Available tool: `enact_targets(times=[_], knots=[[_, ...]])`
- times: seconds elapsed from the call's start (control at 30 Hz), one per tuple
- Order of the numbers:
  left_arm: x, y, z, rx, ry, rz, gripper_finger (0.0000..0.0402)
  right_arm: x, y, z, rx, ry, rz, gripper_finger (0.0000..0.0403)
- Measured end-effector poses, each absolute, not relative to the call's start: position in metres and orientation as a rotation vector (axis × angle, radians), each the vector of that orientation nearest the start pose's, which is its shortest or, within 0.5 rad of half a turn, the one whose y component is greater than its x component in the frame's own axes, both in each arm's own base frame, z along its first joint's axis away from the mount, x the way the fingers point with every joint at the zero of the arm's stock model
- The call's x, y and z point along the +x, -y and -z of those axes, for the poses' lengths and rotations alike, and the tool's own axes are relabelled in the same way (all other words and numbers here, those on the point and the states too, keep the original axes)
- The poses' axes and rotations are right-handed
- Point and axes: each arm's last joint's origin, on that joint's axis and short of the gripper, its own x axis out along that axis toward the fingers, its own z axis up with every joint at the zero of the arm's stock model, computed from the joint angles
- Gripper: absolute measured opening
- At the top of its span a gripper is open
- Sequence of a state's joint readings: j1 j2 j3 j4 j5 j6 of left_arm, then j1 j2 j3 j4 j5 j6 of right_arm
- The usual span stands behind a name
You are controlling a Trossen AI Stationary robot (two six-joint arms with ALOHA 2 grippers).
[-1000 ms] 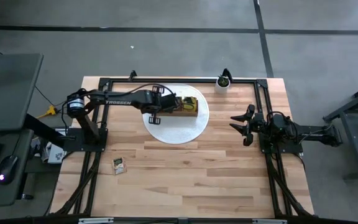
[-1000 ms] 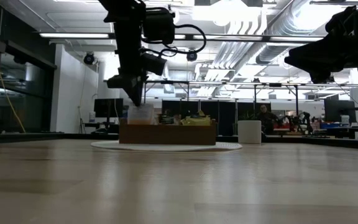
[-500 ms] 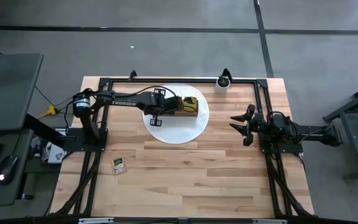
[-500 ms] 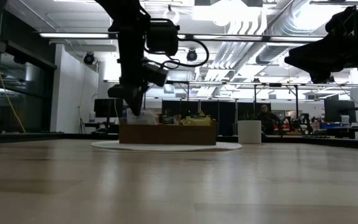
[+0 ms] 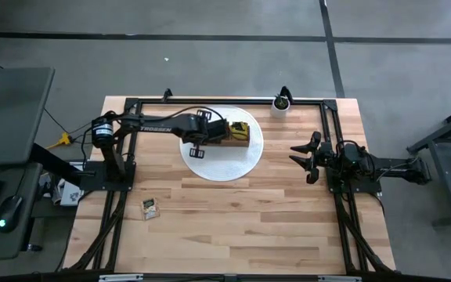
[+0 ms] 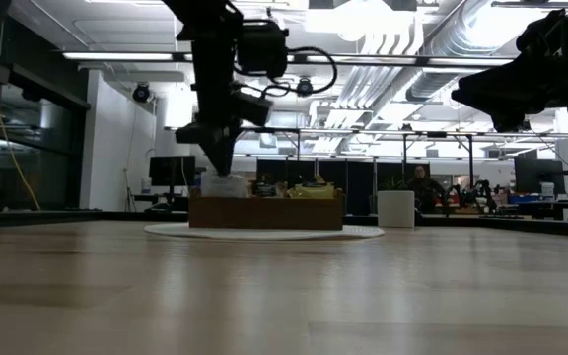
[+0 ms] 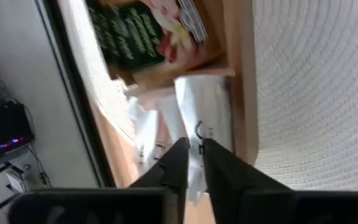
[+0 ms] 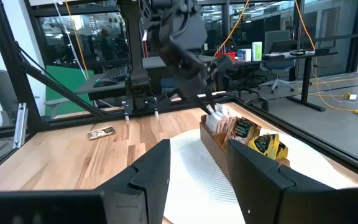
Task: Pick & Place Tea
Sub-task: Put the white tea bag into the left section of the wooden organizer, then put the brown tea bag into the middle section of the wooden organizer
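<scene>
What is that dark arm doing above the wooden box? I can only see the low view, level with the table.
Observer: Its wrist camera shows the left gripper right over a white sachet in the end compartment of the wooden box.
Visitor: Is anything else in the box?
Observer: Yes. The right wrist view shows dark green sachets and yellow sachets in the other compartments.
Visitor: Any tea outside the box?
Observer: The high view shows one loose sachet on the table, near the left arm's base.
</scene>
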State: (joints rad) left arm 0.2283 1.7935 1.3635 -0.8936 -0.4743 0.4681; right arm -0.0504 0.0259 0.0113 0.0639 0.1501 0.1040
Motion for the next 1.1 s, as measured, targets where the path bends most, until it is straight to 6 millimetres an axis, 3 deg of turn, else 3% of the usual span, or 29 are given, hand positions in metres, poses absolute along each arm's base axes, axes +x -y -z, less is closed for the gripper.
enact_targets(times=[0.27, 0.5, 0.8, 0.93, 1.1], knots=[[0.344, -0.094, -0.246, 0.585, -1.424, -0.265, 0.0122, 0.098, 0.009, -0.171, 0.106, 0.06, 0.198, 0.0153], [0.34, -0.093, -0.267, 0.597, -1.474, -0.234, 0.0147, 0.098, 0.009, -0.171, 0.106, 0.06, 0.198, 0.0153], [0.306, -0.075, -0.302, 0.453, -1.365, -0.231, 0.0147, 0.098, 0.009, -0.172, 0.106, 0.06, 0.198, 0.0153], [0.279, -0.062, -0.314, 0.429, -1.328, -0.253, 0.0147, 0.098, 0.009, -0.171, 0.106, 0.06, 0.198, 0.0153], [0.246, -0.045, -0.31, 0.354, -1.279, -0.288, 0.0147, 0.098, 0.009, -0.171, 0.106, 0.06, 0.198, 0.0153]])
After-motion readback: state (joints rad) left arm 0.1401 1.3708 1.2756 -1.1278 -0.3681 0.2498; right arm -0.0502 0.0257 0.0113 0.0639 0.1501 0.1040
